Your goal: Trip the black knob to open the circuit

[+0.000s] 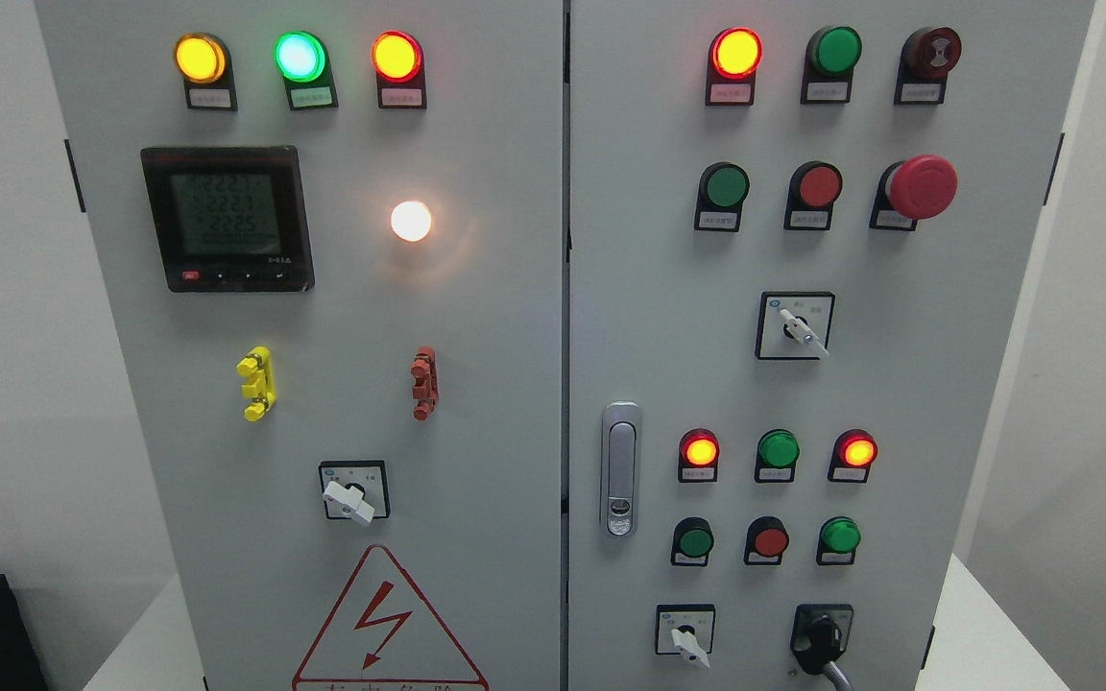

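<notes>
Black plastic, the rotary knob (819, 641) sat in a dark square plate at the bottom right of the grey metal cabinet's right door (899, 384), its handle pointing down and slightly right, close to the picture's lower edge. No robot hand or arm showed anywhere in the head view, so I cannot tell the state of the fingers. Just left of the black knob, a white-handled selector switch (686, 634) sat in its own square plate. Above them ran a row of small green, red and green push buttons (770, 541), and over that three round lamps, the outer two glowing red-orange (700, 450) and the middle one green. A silver door latch (620, 468) stood upright near the door's left edge. Higher up, a big red mushroom-shaped stop button (921, 186) stuck out at the right. On the left door (476, 384), a black digital meter (226, 219) showed rows of digits, with a bright white lamp (411, 221) to its right, and a red lightning warning triangle (388, 624) marked the bottom.
</notes>
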Controlling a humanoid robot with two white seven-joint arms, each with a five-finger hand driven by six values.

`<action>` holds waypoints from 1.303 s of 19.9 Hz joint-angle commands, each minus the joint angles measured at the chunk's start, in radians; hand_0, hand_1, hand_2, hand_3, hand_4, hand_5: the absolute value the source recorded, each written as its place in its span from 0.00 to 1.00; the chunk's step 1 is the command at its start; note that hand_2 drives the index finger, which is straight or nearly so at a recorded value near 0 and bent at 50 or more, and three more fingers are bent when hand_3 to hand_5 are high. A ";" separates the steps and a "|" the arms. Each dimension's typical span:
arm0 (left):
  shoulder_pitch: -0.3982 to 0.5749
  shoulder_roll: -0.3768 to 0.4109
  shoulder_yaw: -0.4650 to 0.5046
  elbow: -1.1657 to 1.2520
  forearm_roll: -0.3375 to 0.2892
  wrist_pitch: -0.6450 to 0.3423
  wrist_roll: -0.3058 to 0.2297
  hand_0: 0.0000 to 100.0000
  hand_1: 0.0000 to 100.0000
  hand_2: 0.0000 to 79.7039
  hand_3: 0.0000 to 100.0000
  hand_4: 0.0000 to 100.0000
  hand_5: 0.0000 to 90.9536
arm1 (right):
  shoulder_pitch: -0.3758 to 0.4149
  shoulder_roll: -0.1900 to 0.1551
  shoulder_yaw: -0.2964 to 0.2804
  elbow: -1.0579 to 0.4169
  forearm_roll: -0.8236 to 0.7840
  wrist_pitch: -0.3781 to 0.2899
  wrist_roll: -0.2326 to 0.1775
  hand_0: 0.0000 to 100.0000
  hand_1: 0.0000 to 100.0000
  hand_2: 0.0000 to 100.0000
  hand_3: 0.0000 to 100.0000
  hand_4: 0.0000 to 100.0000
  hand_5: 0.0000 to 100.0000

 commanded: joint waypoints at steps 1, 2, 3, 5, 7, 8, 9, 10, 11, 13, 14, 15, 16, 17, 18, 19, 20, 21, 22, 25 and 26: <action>0.000 0.000 0.000 -0.025 0.000 -0.001 0.000 0.12 0.39 0.00 0.00 0.00 0.00 | 0.000 0.012 0.004 -0.002 0.000 -0.001 0.005 0.00 0.02 0.02 1.00 0.98 0.96; 0.000 0.000 0.000 -0.027 0.000 -0.001 0.000 0.12 0.39 0.00 0.00 0.00 0.00 | 0.000 0.012 0.004 0.000 -0.001 -0.001 0.005 0.00 0.02 0.02 1.00 0.98 0.96; 0.000 0.000 0.000 -0.025 0.000 -0.001 0.000 0.12 0.39 0.00 0.00 0.00 0.00 | 0.000 0.012 0.004 0.000 -0.001 -0.001 0.005 0.00 0.02 0.02 1.00 0.98 0.96; 0.000 0.000 0.000 -0.027 0.000 -0.001 0.000 0.12 0.39 0.00 0.00 0.00 0.00 | 0.000 0.012 0.004 -0.002 -0.001 -0.001 0.005 0.00 0.01 0.03 1.00 0.98 0.96; 0.000 0.000 0.000 -0.025 0.000 -0.001 0.000 0.12 0.39 0.00 0.00 0.00 0.00 | -0.001 0.012 0.004 0.000 -0.001 -0.001 0.005 0.00 0.01 0.03 1.00 0.98 0.96; 0.000 0.000 0.000 -0.025 0.000 -0.001 0.000 0.12 0.39 0.00 0.00 0.00 0.00 | -0.001 0.012 0.004 0.000 0.000 -0.001 0.005 0.00 0.01 0.03 1.00 0.98 0.96; 0.000 0.000 0.000 -0.025 0.000 -0.001 0.000 0.12 0.39 0.00 0.00 0.00 0.00 | -0.001 0.012 0.004 0.000 -0.001 -0.001 0.005 0.00 0.01 0.03 1.00 0.98 0.96; 0.000 0.000 0.000 -0.025 0.000 -0.001 0.000 0.12 0.39 0.00 0.00 0.00 0.00 | -0.001 0.012 0.004 0.000 -0.001 -0.001 0.005 0.00 0.01 0.03 1.00 0.99 0.96; 0.000 0.000 0.000 -0.025 0.000 -0.001 0.000 0.12 0.39 0.00 0.00 0.00 0.00 | -0.003 0.012 0.004 0.000 -0.001 -0.001 0.005 0.00 0.01 0.03 1.00 0.99 0.96; 0.000 0.000 0.000 -0.027 0.000 0.001 0.000 0.12 0.39 0.00 0.00 0.00 0.00 | -0.003 0.012 0.001 0.000 -0.003 -0.001 0.005 0.00 0.01 0.03 1.00 0.98 0.96; 0.000 0.000 0.002 -0.025 0.000 -0.001 0.000 0.12 0.39 0.00 0.00 0.00 0.00 | -0.003 0.011 0.001 0.000 -0.003 -0.001 0.004 0.00 0.01 0.03 1.00 0.98 0.96; 0.000 0.000 0.002 -0.025 0.000 -0.001 0.000 0.12 0.39 0.00 0.00 0.00 0.00 | -0.003 0.011 0.001 0.000 -0.003 -0.001 0.005 0.00 0.01 0.03 1.00 0.98 0.96; 0.000 0.000 0.000 -0.025 0.000 -0.001 0.000 0.12 0.39 0.00 0.00 0.00 0.00 | -0.003 0.011 0.001 0.000 -0.003 -0.001 0.004 0.00 0.01 0.03 1.00 0.98 0.96; 0.000 0.000 0.000 -0.025 0.000 -0.001 0.000 0.12 0.39 0.00 0.00 0.00 0.00 | -0.001 0.012 0.001 0.000 -0.003 -0.001 0.005 0.00 0.01 0.03 1.00 0.98 0.96; 0.000 0.000 0.000 -0.027 0.000 -0.001 0.000 0.12 0.39 0.00 0.00 0.00 0.00 | -0.001 0.012 0.001 0.000 -0.003 -0.001 0.005 0.00 0.01 0.03 1.00 0.98 0.96; 0.000 0.000 0.000 -0.025 0.000 -0.001 0.000 0.12 0.39 0.00 0.00 0.00 0.00 | -0.001 0.012 0.003 0.000 -0.003 -0.001 0.005 0.00 0.02 0.03 1.00 0.98 0.96; 0.000 0.000 0.000 -0.025 0.000 -0.001 0.000 0.12 0.39 0.00 0.00 0.00 0.00 | -0.001 0.012 0.003 0.000 -0.003 -0.001 0.005 0.00 0.02 0.03 1.00 0.98 0.96; 0.000 0.000 0.000 -0.027 0.000 -0.001 0.000 0.12 0.39 0.00 0.00 0.00 0.00 | -0.001 0.012 0.003 -0.002 -0.003 -0.001 0.005 0.00 0.01 0.03 1.00 0.99 0.96; 0.000 0.000 0.000 -0.027 0.000 0.001 0.000 0.12 0.39 0.00 0.00 0.00 0.00 | -0.001 0.012 0.003 0.000 -0.003 -0.001 0.005 0.00 0.01 0.03 1.00 0.99 0.96; 0.000 0.000 0.000 -0.025 0.000 -0.001 0.000 0.12 0.39 0.00 0.00 0.00 0.00 | -0.001 0.012 0.004 0.000 -0.005 -0.001 0.005 0.00 0.01 0.03 1.00 0.99 0.96; 0.000 0.000 0.000 -0.025 0.000 -0.001 0.000 0.12 0.39 0.00 0.00 0.00 0.00 | -0.001 0.012 0.004 0.000 -0.005 -0.001 0.005 0.00 0.01 0.03 1.00 0.99 0.96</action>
